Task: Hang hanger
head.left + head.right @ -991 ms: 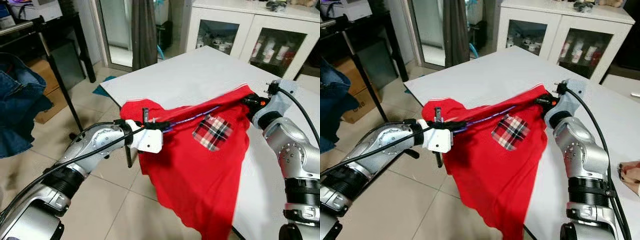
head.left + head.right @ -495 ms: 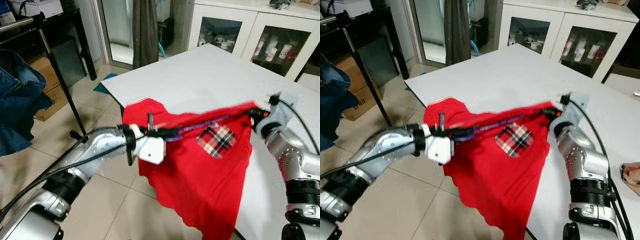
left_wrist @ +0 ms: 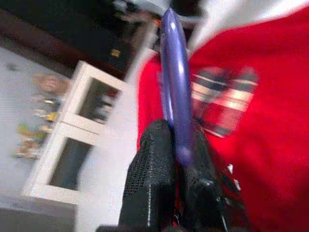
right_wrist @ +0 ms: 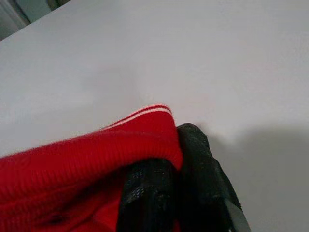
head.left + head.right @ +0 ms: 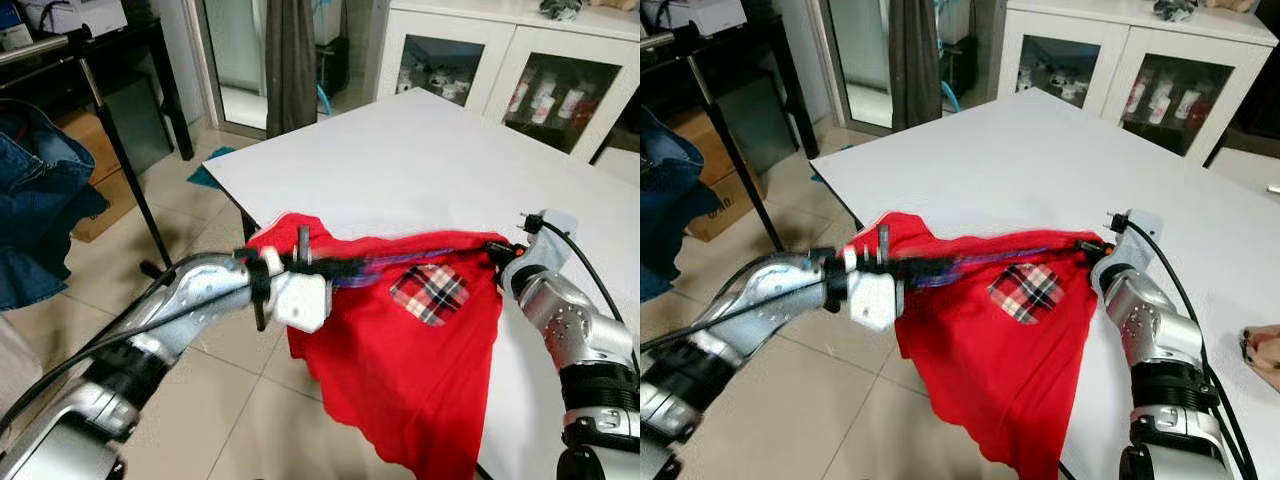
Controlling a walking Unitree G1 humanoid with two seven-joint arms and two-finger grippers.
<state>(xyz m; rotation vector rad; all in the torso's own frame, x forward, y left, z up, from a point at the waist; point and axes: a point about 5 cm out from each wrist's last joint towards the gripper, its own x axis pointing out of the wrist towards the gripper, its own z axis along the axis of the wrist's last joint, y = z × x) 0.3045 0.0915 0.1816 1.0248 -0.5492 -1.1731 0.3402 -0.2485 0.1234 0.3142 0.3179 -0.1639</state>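
A red shirt (image 5: 410, 350) with a plaid pocket (image 5: 429, 293) hangs off the white table's (image 5: 420, 160) near corner. A purple hanger (image 5: 385, 267) runs through its top edge. My left gripper (image 5: 335, 268) is shut on the hanger's left end, and the purple bar (image 3: 176, 87) shows between its black fingers (image 3: 149, 179). At the shirt's right shoulder, my right gripper (image 5: 492, 250) is shut on the red collar hem (image 4: 145, 116) just above the tabletop.
A black clothes rack (image 5: 105, 130) with a blue denim garment (image 5: 40, 200) stands at the left. White glass-door cabinets (image 5: 500, 70) line the back. Tiled floor (image 5: 230, 410) lies below the shirt. A crumpled tan item lies at the table's right edge.
The right gripper has lowered its side of the shirt toward the table, and has drawn nearer. The camera shifted a little.
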